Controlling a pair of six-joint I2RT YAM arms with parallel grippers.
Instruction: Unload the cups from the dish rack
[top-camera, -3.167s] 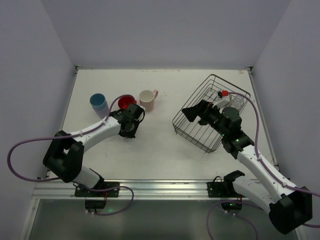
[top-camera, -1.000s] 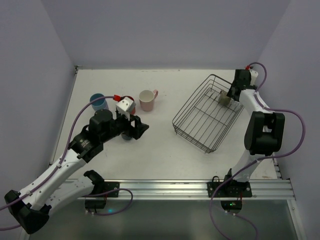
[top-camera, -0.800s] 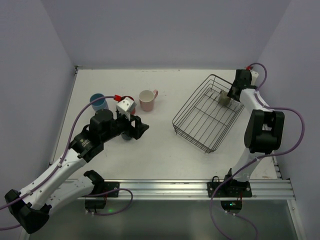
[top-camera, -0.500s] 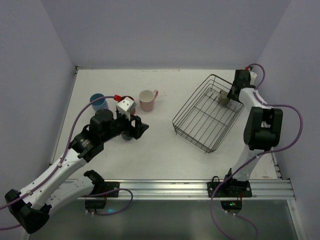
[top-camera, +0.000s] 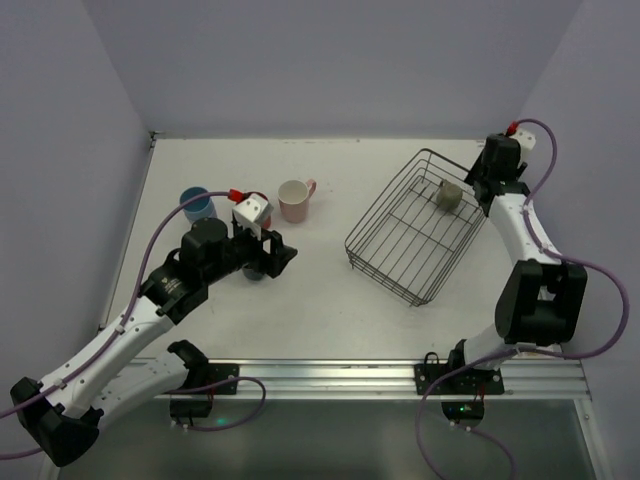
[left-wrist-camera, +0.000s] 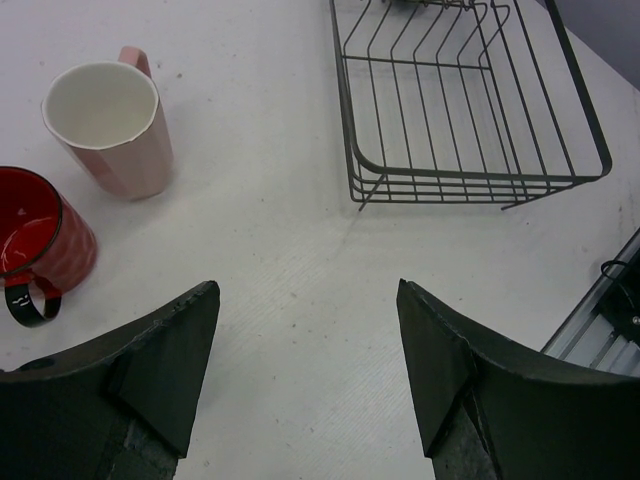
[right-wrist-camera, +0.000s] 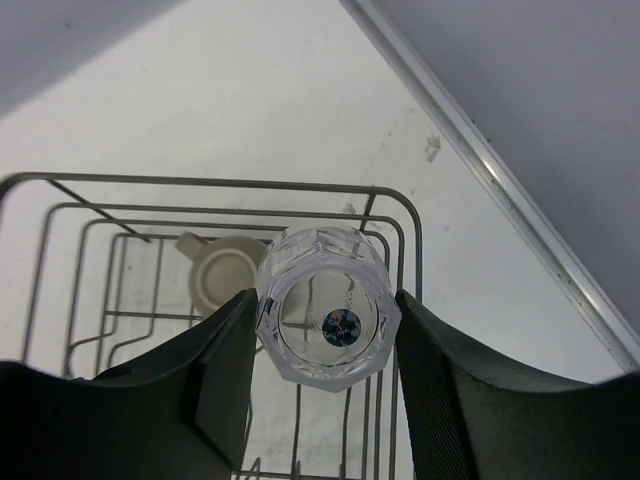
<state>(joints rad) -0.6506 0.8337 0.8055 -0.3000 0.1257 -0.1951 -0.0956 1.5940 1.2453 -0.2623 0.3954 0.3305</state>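
Observation:
The black wire dish rack (top-camera: 382, 277) stands right of centre. At its far right corner my right gripper (top-camera: 479, 190) is shut on a clear faceted glass cup (right-wrist-camera: 328, 345), seen between its fingers (right-wrist-camera: 222, 380) in the right wrist view, above the rack's rim (right-wrist-camera: 200, 183). An olive-grey mug (top-camera: 449, 196) lies in that corner, just left of the glass (right-wrist-camera: 222, 275). A pale pink mug (top-camera: 294, 199), a red cup (left-wrist-camera: 40, 245) and a light blue cup (top-camera: 197, 204) stand on the table at the left. My left gripper (top-camera: 281, 256) is open over bare table near them, nothing between its fingers (left-wrist-camera: 165, 360).
The white table (top-camera: 320, 300) is bounded by lilac walls at the back and sides. A metal rail (top-camera: 330, 375) runs along the near edge. The right wall's edge strip (right-wrist-camera: 500, 180) passes close to the rack's far corner.
My right gripper has shut on the clear glass and its wrist has swung back and to the right at the rack's far corner. The left arm has risen and its gripper has opened.

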